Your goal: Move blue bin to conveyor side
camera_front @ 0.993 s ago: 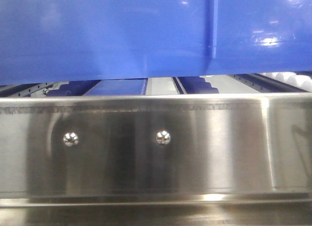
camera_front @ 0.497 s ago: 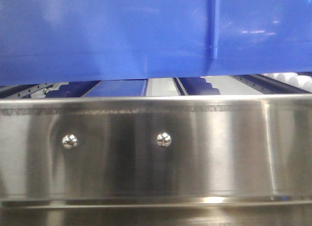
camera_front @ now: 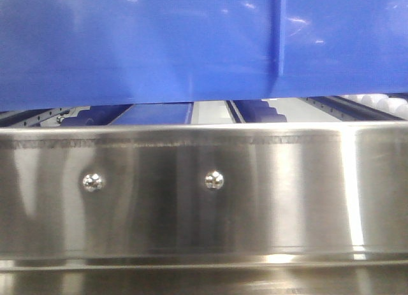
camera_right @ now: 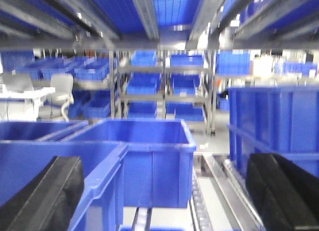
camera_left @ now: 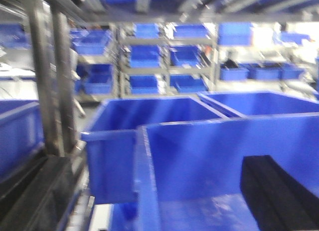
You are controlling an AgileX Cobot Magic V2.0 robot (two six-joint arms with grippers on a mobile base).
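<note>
The blue bin (camera_front: 159,46) fills the upper front view, its bottom edge just above and behind the stainless-steel rail (camera_front: 191,206); roller tracks (camera_front: 382,104) show through the gap. Left gripper (camera_left: 154,181): fingers wide apart, one outside the bin's wall, one inside, neither visibly touching. Right gripper (camera_right: 164,191): fingers likewise apart, its left finger beside the bin's rim. The conveyor side is partly in view. Against the pictures of the last second, the bin's lower edge holds nearly the same line; only the highlights on its wall and the two screws (camera_front: 213,179) have shifted slightly. Judgement: the transfer has barely advanced.
</note>
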